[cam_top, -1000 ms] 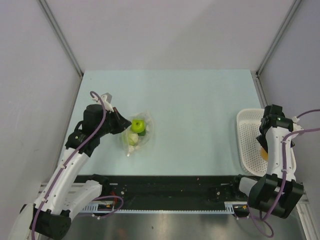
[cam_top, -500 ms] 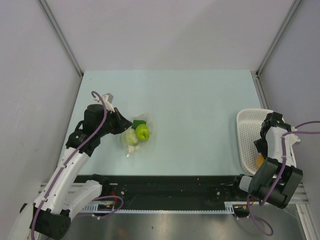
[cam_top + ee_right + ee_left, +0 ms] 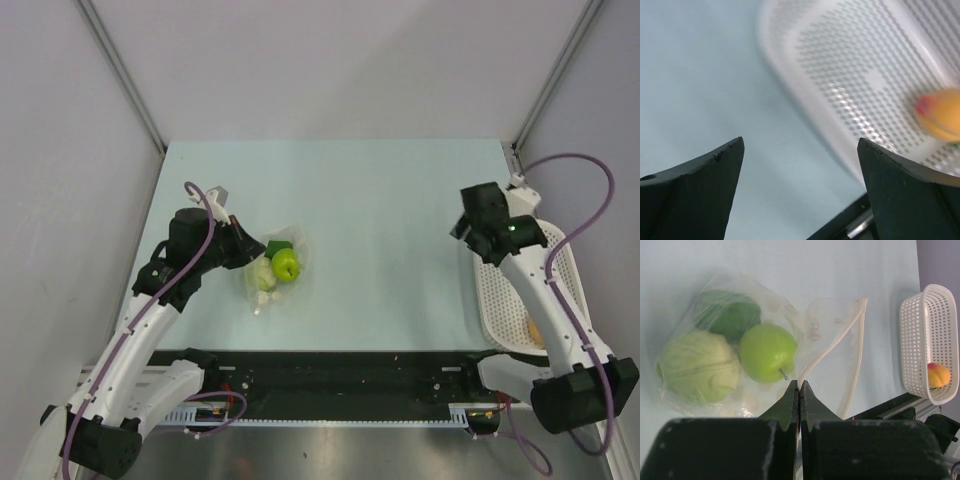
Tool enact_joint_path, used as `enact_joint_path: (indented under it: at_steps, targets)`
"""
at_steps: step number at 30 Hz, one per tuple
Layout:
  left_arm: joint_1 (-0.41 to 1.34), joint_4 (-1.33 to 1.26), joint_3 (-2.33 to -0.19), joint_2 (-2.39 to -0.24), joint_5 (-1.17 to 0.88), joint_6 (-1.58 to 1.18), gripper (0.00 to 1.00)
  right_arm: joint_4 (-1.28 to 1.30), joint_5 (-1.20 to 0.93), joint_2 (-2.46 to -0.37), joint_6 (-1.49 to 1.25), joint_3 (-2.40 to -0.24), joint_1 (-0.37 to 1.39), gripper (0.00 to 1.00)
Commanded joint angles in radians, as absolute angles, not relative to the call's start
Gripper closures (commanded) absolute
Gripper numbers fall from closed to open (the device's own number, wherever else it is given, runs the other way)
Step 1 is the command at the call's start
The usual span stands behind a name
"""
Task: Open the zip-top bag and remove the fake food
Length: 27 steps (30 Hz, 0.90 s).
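The clear zip-top bag (image 3: 290, 282) lies left of centre on the table, its mouth open in the left wrist view (image 3: 832, 325). Inside it are a lime green apple (image 3: 286, 265) (image 3: 767, 352), a pale green fruit (image 3: 263, 276) (image 3: 697, 365) and a dark green fruit (image 3: 278, 248) (image 3: 732, 315). My left gripper (image 3: 250, 250) (image 3: 799, 385) is shut on the bag's rim by the apple. An orange fruit (image 3: 535, 328) (image 3: 938, 375) (image 3: 940, 112) lies in the white mesh basket. My right gripper (image 3: 465, 228) (image 3: 800, 145) is open and empty, above the table just left of the basket.
The white mesh basket (image 3: 493, 295) (image 3: 920, 340) (image 3: 850, 65) stands at the table's right edge. A black rail (image 3: 340, 372) runs along the near edge. Grey walls close in the left, back and right sides.
My right arm has swung up out of the basket and left toward the table's middle, leaving the orange fruit in the basket. The lime apple has shifted slightly in the bag. The left arm barely moved.
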<state>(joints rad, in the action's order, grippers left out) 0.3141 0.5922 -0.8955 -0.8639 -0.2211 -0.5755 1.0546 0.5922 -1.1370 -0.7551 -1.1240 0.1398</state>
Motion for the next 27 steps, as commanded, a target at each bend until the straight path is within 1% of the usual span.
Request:
enact_joint_path:
  at_steps: [1, 2, 3, 4, 5, 6, 7, 8, 10, 11, 13, 14, 17, 19, 27]
  targets:
    - [0.321, 0.569, -0.913, -0.857, -0.241, -0.569, 1.00, 0.955, 0.678, -1.155, -0.635, -1.259, 0.443, 0.00]
    - [0.321, 0.568, -0.910, -0.856, -0.239, -0.572, 0.99, 0.918, 0.666, -1.169, -0.602, -1.269, 0.574, 0.00]
    - [0.321, 0.563, -0.907, -0.853, -0.241, -0.574, 1.00, 0.817, 0.643, -1.178, -0.501, -1.278, 0.634, 0.00]
    - [0.321, 0.563, -0.902, -0.851, -0.241, -0.574, 1.00, 0.767, 0.629, -1.207, -0.456, -1.281, 0.693, 0.00]
    - [0.321, 0.561, -0.899, -0.850, -0.239, -0.578, 1.00, 0.671, 0.583, -1.222, -0.418, -1.285, 0.813, 0.00]
    - [0.321, 0.557, -0.896, -0.847, -0.241, -0.580, 1.00, 0.613, 0.527, -1.241, -0.315, -1.287, 0.856, 0.02]
    - [0.321, 0.557, -0.894, -0.845, -0.239, -0.583, 1.00, 0.563, 0.494, -1.268, -0.284, -1.287, 0.912, 0.04]
    - [0.321, 0.555, -0.893, -0.844, -0.238, -0.584, 1.00, 0.466, 0.418, -1.284, -0.249, -1.289, 0.984, 0.08]
    - [0.321, 0.552, -0.890, -0.841, -0.238, -0.587, 1.00, 0.376, 0.246, -1.325, -0.165, -1.287, 1.041, 0.12]
    - [0.321, 0.549, -0.890, -0.842, -0.241, -0.588, 1.00, 0.304, 0.207, -1.344, -0.144, -1.289, 1.078, 0.23]
    - [0.321, 0.546, -0.890, -0.842, -0.244, -0.592, 1.00, 0.246, 0.103, -1.396, -0.100, -1.289, 1.094, 0.32]
    - [0.321, 0.543, -0.890, -0.842, -0.244, -0.594, 1.00, 0.200, 0.074, -1.411, -0.091, -1.289, 1.097, 0.41]
    - [0.321, 0.545, -0.890, -0.839, -0.247, -0.595, 1.00, 0.135, -0.061, -1.478, -0.026, -1.290, 1.092, 0.51]
    - [0.321, 0.545, -0.887, -0.833, -0.247, -0.597, 1.00, 0.106, -0.122, -1.505, 0.038, -1.295, 1.088, 0.53]
    - [0.321, 0.538, -0.879, -0.825, -0.253, -0.606, 1.00, 0.040, -0.238, -1.652, 0.170, -1.310, 1.020, 0.50]
